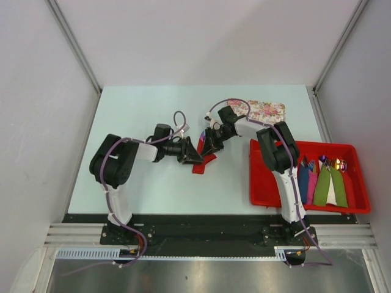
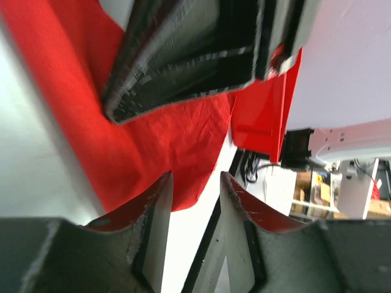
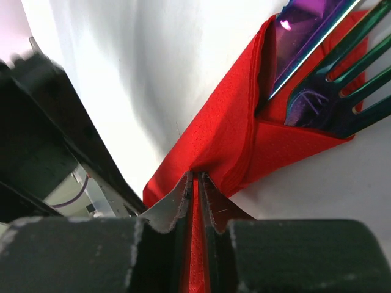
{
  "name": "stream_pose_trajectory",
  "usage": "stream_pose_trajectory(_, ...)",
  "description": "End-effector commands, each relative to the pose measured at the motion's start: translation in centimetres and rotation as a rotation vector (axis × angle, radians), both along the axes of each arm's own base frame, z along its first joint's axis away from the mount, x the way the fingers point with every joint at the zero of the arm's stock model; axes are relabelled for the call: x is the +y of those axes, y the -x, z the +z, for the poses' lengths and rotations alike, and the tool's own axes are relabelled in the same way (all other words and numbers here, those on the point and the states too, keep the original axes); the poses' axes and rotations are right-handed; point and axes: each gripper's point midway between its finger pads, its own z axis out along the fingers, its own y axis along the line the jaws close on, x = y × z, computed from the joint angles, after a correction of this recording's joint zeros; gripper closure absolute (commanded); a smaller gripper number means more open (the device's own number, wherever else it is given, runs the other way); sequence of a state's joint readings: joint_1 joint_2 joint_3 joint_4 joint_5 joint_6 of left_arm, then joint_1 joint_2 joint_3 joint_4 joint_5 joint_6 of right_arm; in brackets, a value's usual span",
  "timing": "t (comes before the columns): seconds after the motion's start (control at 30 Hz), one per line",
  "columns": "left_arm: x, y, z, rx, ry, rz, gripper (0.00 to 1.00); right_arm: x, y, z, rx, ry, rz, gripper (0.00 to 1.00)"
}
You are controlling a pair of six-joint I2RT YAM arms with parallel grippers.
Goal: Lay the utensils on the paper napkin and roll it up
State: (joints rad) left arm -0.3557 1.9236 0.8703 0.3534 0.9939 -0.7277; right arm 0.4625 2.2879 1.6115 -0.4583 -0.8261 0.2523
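Observation:
The red paper napkin (image 1: pixel 201 163) lies mid-table, partly folded over the utensils. In the right wrist view the napkin (image 3: pixel 244 140) wraps a purple-blue knife (image 3: pixel 308 27) and a fork (image 3: pixel 342 91) whose heads stick out at the top right. My right gripper (image 3: pixel 197 178) is shut on a fold of the napkin, which runs between its fingers. My left gripper (image 2: pixel 195 183) is open and empty, just beside the napkin (image 2: pixel 165 140), facing the right gripper (image 1: pixel 208 145). The left gripper (image 1: pixel 190 152) sits at the napkin's left edge.
A red tray (image 1: pixel 263 183) at the right holds blue, pink and green napkin rolls (image 1: pixel 321 183) with cutlery. A floral mat (image 1: pixel 266 111) lies at the back right, behind the right arm.

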Motion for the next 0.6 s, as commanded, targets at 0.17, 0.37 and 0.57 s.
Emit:
stream_pose_trajectory(0.17,-1.4,3.5,-1.5,0.058,-0.021,-0.095,0.62,-2.0,-0.9,-4.3,-0.056,0.138,-0.018,0.88)
stream_pose_trajectory(0.37,-0.4,3.4,-5.0,0.128,-0.096,-0.051,0.62,-2.0,-0.7,-4.3,-0.055,0.136,-0.016,0.88)
stream_pose_trajectory(0.57,-0.2,3.6,-5.9,0.147,-0.096,-0.069,0.62,-1.8,-0.9,-4.2,-0.063,0.130,-0.017,0.88)
